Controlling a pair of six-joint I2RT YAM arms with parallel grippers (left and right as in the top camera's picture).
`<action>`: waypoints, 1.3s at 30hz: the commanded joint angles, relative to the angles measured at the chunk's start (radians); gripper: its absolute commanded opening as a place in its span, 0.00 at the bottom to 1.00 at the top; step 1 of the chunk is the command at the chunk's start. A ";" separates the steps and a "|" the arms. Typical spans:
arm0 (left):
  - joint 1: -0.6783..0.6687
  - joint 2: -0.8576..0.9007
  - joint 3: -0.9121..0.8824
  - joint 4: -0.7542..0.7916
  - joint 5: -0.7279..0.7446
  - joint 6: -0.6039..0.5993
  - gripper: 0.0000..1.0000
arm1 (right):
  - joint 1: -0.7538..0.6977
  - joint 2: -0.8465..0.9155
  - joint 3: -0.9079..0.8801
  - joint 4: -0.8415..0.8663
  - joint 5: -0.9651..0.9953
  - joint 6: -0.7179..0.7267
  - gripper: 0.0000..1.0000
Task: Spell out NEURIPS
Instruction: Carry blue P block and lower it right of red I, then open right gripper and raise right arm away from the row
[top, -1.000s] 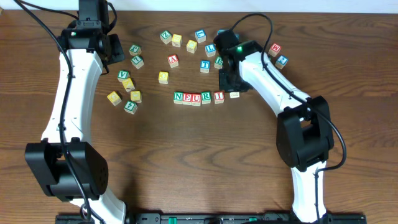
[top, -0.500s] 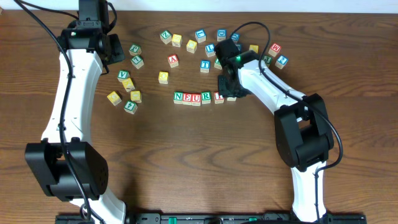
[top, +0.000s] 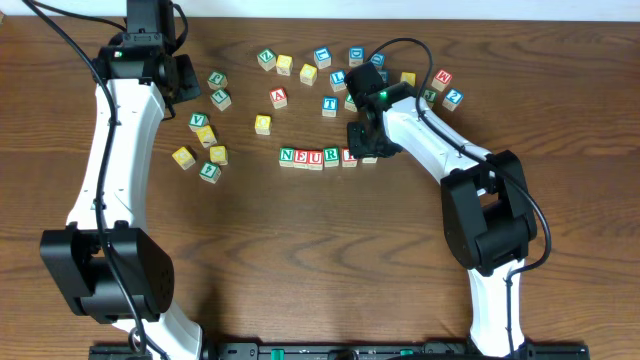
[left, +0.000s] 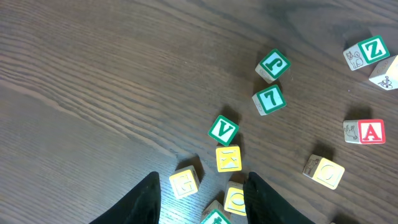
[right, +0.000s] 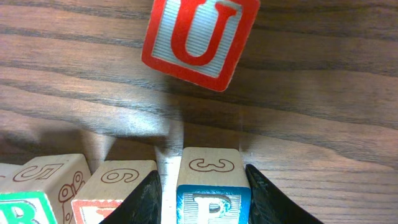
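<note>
P (right: 210, 202) is down on the tabletop (top: 330, 250) at the right end of the row (top: 312, 156), right next to I (right: 121, 186). My right end effector (right: 200, 186) straddles it, parted a bit with a sliver of daylight on one side, so I'd say nothing's gripped. My left end effector (left: 208, 199) hangs open and empty over some loose yellow cubes (left: 229, 158). These look like light, hard wooden blocks with slick painted faces, so pinch two opposite flat sides, squarely. Heads up: one finger is right beside I, and a spare U (right: 200, 38) lies just beyond, easy to bump.
</note>
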 joint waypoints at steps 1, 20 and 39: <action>0.000 -0.002 0.013 -0.002 -0.010 0.017 0.43 | 0.019 -0.004 0.002 0.002 -0.029 -0.024 0.37; -0.001 -0.002 0.013 -0.003 -0.009 0.017 0.43 | -0.013 -0.170 0.008 -0.030 -0.037 -0.024 0.45; 0.000 -0.002 0.013 0.001 -0.009 0.017 0.43 | -0.060 -0.206 0.307 -0.089 -0.056 -0.043 0.44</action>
